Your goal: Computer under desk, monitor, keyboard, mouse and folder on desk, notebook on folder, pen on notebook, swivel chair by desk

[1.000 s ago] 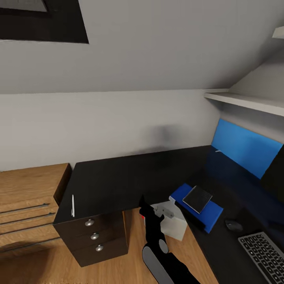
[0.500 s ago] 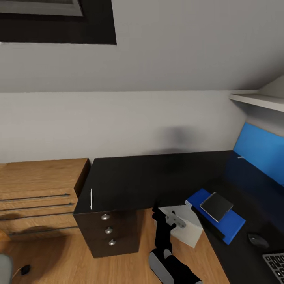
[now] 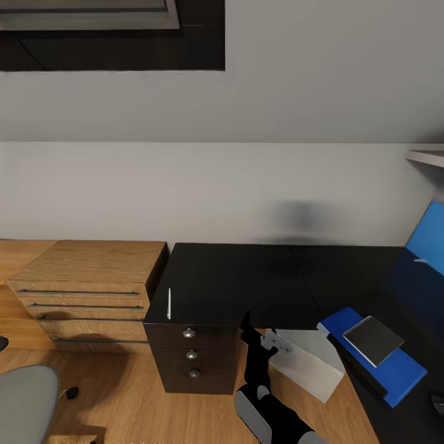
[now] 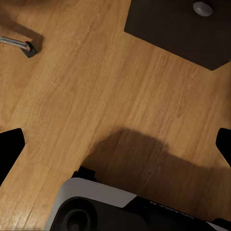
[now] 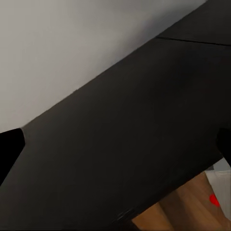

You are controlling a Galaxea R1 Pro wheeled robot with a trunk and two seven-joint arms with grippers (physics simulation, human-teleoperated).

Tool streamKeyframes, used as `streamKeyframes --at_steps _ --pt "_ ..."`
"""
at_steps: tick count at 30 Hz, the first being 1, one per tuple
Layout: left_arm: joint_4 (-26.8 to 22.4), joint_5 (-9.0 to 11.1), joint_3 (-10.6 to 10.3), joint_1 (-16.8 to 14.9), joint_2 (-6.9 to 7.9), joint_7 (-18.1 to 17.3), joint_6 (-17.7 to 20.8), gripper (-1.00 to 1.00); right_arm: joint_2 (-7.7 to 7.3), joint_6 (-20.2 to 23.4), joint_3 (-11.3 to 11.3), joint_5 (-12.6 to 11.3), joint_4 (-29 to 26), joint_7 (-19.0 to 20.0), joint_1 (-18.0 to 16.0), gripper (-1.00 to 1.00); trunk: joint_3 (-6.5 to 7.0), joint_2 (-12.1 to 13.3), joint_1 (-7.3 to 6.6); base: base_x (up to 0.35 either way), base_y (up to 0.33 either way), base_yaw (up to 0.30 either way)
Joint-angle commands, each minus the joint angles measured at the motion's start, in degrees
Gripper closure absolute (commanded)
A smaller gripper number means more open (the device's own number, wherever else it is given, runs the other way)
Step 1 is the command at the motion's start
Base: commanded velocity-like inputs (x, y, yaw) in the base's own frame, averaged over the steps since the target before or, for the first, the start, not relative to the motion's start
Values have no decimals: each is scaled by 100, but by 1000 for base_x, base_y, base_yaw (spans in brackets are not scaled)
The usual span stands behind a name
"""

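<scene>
1. The right gripper [image 3: 246, 322] stands raised at the front edge of the black desk [image 3: 246, 277], above the level of the top; from the head view I cannot tell how its jaws stand, but in the right wrist view the two dark fingertips [image 5: 9, 151] sit at opposite edges, spread wide with nothing between them, over the dark desk top.
2. The left gripper [image 4: 115, 147] looks down at the wooden floor [image 4: 96, 86], its fingertips likewise far apart and holding nothing.
3. Farthest left, the grey seat of the swivel chair [image 3: 24, 401] sits on the floor, well apart from the desk.
4. Next comes a wooden dresser [image 3: 92, 283] against the wall, just beside the desk's drawer unit [image 3: 191, 357].
5. The white pen [image 3: 169, 303] lies on the desk top near its left front corner, above the drawers.
6. A white computer case [image 3: 308, 364] sits under the desk, tilted, just right of the raised arm.
7. On the right wing of the desk lies the blue folder [image 3: 394, 370], with the dark notebook [image 3: 373, 339] resting on top of it.
8. At the right edge a blue panel shows in part.
</scene>
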Motion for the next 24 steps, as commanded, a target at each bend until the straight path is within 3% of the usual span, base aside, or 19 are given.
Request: streamKeyframes --at_steps 1,15,24 --pt "-14 45 -19 0 7 42 -4 -100 0 -20 29 -4 15 -45 -13 -100 -6 -6 1 0 0 287" --pt "-10 45 -19 0 7 42 -4 -100 0 -4 30 11 364 -41 -145 -100 -6 -6 1 0 0 289" --pt "106 45 -19 2 1 42 -4 -100 0 16 45 28 978 148 -441 -100 -6 -6 1 0 0 292"
